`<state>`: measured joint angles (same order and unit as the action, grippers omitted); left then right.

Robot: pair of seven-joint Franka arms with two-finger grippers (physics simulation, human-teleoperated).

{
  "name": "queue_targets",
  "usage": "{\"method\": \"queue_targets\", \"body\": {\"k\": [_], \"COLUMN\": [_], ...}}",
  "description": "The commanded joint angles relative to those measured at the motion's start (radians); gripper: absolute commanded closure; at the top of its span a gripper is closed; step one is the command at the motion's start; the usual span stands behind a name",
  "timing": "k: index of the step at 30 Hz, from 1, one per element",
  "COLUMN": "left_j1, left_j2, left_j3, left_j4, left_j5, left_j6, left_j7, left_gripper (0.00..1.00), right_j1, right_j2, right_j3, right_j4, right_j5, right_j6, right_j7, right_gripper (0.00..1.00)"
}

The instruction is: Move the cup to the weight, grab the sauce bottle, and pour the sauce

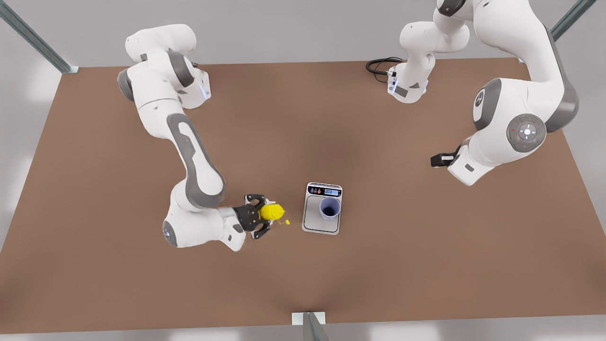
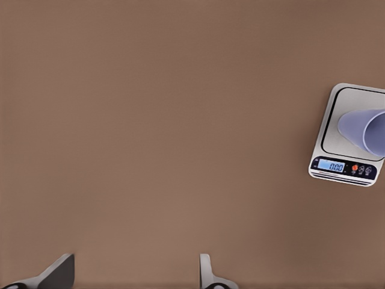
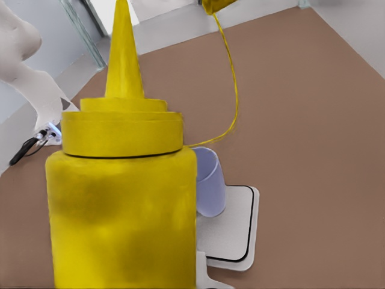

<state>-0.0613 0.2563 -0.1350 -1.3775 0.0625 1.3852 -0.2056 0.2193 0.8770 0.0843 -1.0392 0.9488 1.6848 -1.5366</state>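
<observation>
The lavender-blue cup [image 1: 330, 208] stands upright on the silver-white weight [image 1: 313, 222], near the table's middle. At the front view's left of it, my right gripper [image 1: 261, 216] is shut on the yellow sauce bottle [image 1: 271, 211], which is tipped with its nozzle toward the weight. Yellow sauce is in the air between bottle and weight. In the right wrist view the sauce bottle [image 3: 120, 211] is close up, with the cup [image 3: 207, 180] and weight [image 3: 234, 232] behind it and a thin sauce strand [image 3: 233, 90] in the air. My left gripper [image 2: 133, 277] is open over bare table, with the cup [image 2: 364, 129] and weight [image 2: 337, 165] off to one side.
The left arm's hand [image 1: 464, 168] waits at the front view's right, well away from the weight. A black cable [image 1: 378, 66] loops at the far edge by that arm's base. A metal post [image 1: 310, 327] stands at the near table edge.
</observation>
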Motion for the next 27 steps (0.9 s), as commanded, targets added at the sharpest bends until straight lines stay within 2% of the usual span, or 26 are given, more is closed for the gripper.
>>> {"method": "queue_targets", "body": {"k": [1, 4, 6, 8, 11, 22, 25, 27], "left_j1": [0.0, 0.0, 0.0, 0.0, -0.002, -0.002, -0.002, -0.002], "left_j2": [0.0, 0.0, 0.0, 0.0, 0.0, 0.003, 0.003, 0.005], "left_j3": [0.0, 0.0, -0.002, 0.0, 0.0, -0.002, -0.002, -0.002], "left_j4": [0.0, 0.0, 0.0, 0.0, 0.0, 0.0, 0.0, 0.0], "left_j5": [0.0, 0.0, 0.0, 0.0, 0.0, 0.002, 0.002, 0.002], "left_j6": [0.0, 0.0, 0.0, 0.0, 0.0, 0.0, 0.0, 0.0], "left_j7": [0.0, 0.002, 0.0, 0.002, 0.0, 0.0, 0.0, 0.0], "left_gripper": [0.0, 0.0, 0.0, 0.0, 0.0, 0.0, 0.0, 0.0], "right_j1": [-0.013, -0.17, -0.213, -0.215, -0.215, -0.213, -0.21, -0.212], "right_j2": [0.0, 0.02, 0.036, 0.117, 0.169, 0.237, 0.246, 0.25], "right_j3": [-0.002, -0.002, -0.002, -0.002, -0.003, -0.003, -0.003, -0.003], "right_j4": [-0.013, -0.096, -0.171, -0.188, -0.19, -0.191, -0.191, -0.191], "right_j5": [0.025, 0.128, 0.165, 0.251, 0.318, 0.32, 0.318, 0.318], "right_j6": [-0.028, -0.136, -0.149, -0.159, -0.18, -0.182, -0.18, -0.18], "right_j7": [-0.029, -0.384, -0.531, -0.666, -0.709, -0.726, -0.723, -0.724], "right_gripper": [0.54, 0.55, 0.55, 0.55, 0.54, 0.51, 0.42, 0.41]}}
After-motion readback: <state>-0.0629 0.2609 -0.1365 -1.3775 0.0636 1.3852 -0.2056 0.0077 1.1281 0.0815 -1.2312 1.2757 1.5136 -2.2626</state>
